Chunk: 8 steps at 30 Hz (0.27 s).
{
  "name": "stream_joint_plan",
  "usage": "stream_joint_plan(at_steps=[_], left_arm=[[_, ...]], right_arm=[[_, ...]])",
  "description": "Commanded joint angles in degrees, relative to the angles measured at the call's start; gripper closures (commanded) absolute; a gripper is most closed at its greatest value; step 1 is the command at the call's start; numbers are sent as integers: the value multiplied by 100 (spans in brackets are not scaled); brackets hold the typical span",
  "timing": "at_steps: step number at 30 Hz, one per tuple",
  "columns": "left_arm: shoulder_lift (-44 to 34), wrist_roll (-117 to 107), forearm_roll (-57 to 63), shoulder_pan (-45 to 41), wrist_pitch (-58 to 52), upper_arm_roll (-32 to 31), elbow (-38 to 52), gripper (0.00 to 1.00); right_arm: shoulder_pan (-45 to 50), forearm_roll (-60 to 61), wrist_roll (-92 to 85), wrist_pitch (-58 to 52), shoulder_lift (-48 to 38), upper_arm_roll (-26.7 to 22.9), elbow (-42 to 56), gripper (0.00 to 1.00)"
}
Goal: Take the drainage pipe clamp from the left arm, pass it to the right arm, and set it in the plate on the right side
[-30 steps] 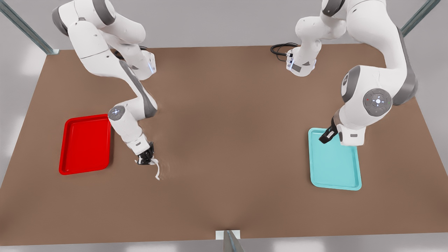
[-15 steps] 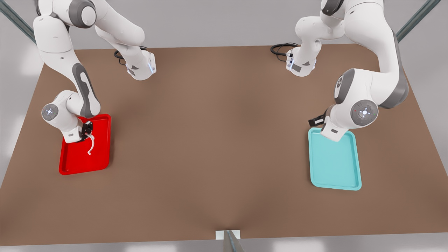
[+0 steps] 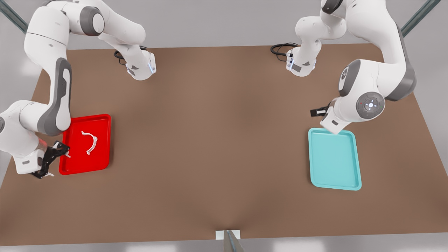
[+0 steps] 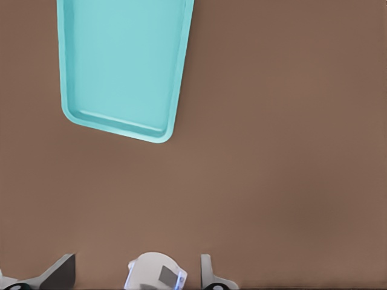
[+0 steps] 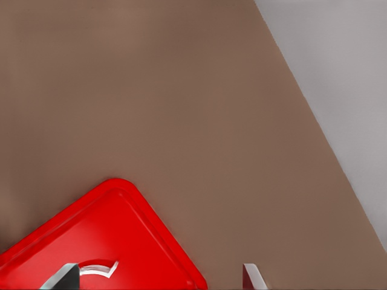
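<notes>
Drainage pipe clamp [image 3: 89, 141] lies flat inside the red plate [image 3: 101, 163], near that tray's middle, touching no gripper; placement looks done, so both arms sit clear of it. Right gripper [image 3: 49, 159] hangs just off the plate's outer rim, toward the table's edge at the front view's left; fingers spread, holding nothing. Left gripper [image 3: 319, 112] waits beside the teal tray [image 3: 334, 164], above its far rim; its fingers [image 4: 60, 273] stand apart in the left wrist view, empty.
</notes>
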Motion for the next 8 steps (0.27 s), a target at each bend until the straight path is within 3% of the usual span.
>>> stream_joint_plan(at_steps=[1, 4, 6, 8], left_arm=[[-5, 773, -66, -13, -316, -5, 0, 0], [30, 781, -57, 23, -379, -75, 0, 0], [22, 746, -57, 5, -343, -75, 0, 0], [39, 737, -22, 5, -317, -75, 0, 0]], right_arm=[[554, 65, 7100, -4278, 13, -28, 1195, 0], [872, -340, 8269, -4614, -479, 236, 1540, 0], [485, -376, 8402, -3947, -1164, 719, 407, 0], [485, -341, 8384, -3831, -1297, 728, 212, 0]])
